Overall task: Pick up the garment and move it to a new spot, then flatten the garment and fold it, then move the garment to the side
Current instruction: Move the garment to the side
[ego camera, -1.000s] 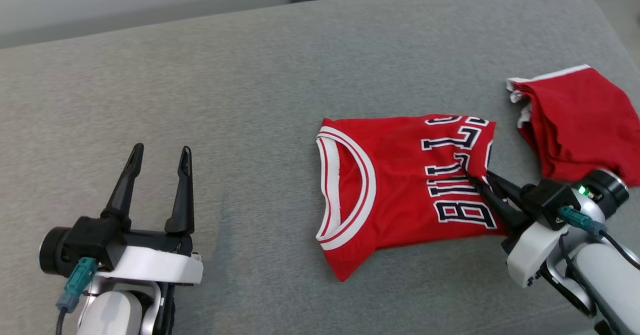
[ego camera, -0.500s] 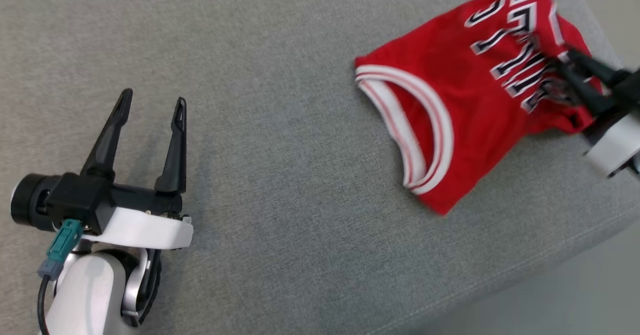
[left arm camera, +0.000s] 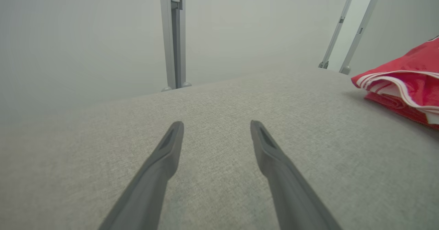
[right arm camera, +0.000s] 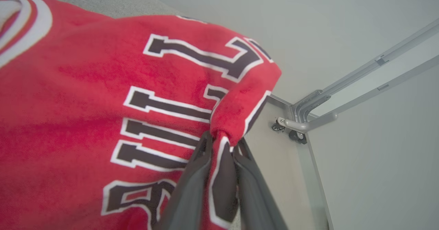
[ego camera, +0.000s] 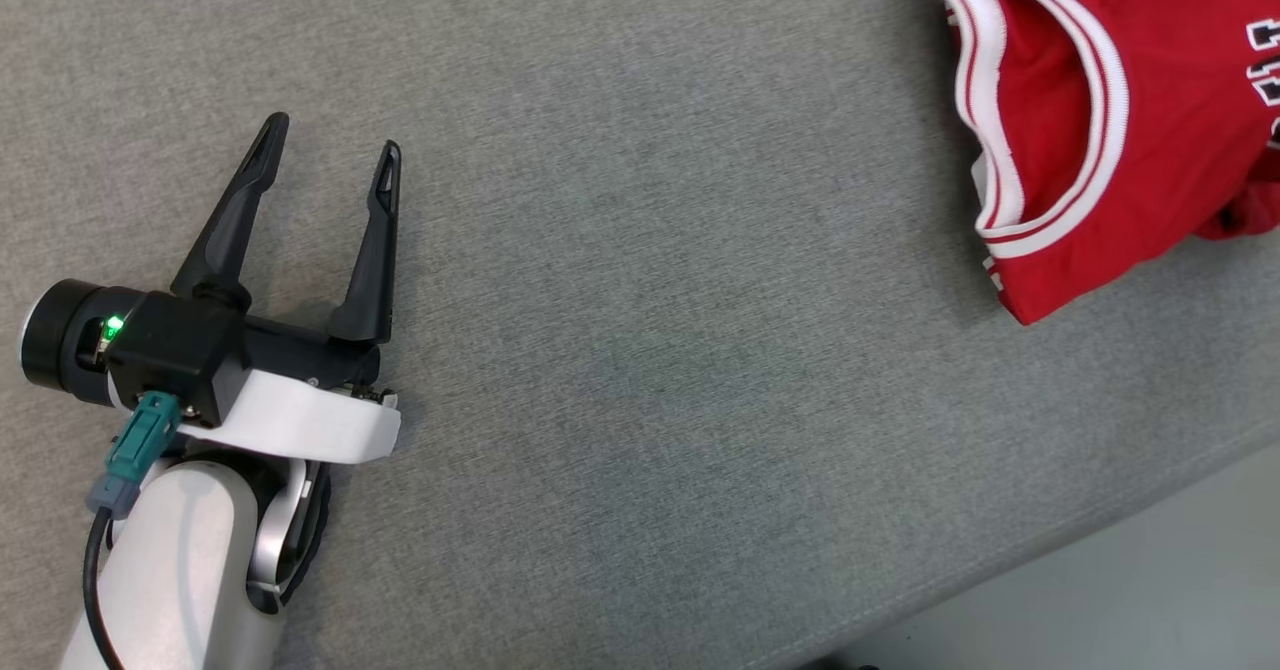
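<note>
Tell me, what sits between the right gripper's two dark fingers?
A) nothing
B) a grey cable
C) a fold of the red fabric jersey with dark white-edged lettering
C: the right wrist view shows the right gripper pinching a fold of the red fabric jersey.

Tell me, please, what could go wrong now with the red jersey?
1. The right gripper pinches only a small bunch of the red jersey at one side, so the cloth may slip out or the fold may open if pulled.
2. The jersey lies close to the edge of the grey cushion; moved further sideways, it could slide off.
3. The left gripper stands open and far away, so it cannot steady the cloth.
</note>
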Controlling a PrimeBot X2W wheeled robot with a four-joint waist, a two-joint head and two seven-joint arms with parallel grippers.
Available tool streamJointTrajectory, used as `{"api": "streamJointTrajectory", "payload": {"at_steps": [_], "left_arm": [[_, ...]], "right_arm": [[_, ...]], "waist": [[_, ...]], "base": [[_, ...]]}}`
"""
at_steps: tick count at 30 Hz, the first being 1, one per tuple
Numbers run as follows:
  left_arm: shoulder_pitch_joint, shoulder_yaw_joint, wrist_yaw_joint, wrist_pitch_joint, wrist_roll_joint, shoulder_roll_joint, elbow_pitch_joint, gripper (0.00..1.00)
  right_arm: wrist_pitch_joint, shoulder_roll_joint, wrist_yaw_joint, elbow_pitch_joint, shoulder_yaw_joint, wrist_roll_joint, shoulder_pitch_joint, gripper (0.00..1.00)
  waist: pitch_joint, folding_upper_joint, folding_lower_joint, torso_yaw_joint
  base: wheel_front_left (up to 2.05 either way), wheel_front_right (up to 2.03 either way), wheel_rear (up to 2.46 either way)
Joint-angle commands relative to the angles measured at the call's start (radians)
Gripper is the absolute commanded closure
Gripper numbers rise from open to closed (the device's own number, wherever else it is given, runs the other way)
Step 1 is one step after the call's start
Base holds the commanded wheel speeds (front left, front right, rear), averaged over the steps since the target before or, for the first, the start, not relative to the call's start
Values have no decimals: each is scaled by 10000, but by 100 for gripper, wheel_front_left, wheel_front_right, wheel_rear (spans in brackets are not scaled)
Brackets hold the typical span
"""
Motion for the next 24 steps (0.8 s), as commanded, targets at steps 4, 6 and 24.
{"api": "streamJointTrajectory", "payload": {"at_steps": [4,6,24], "left_arm": [[-244,-58,43,23,80,60,-18,0],[-206,-53,71,10,68,71,-27,0],[1219,328,547,-826,-669,-275,924,0]], "right_arm": [[-194,561,-15,1610,-223,427,-269,0],[-279,819,-14,2142,-390,534,-313,0],[-312,2734,-12,-1775,-4999,-739,3395,0]], "waist": [[190,0,0,346],[185,0,0,424],[-2513,0,0,504]], "base": [[0,0,0],[0,0,0],[0,0,0]]}}
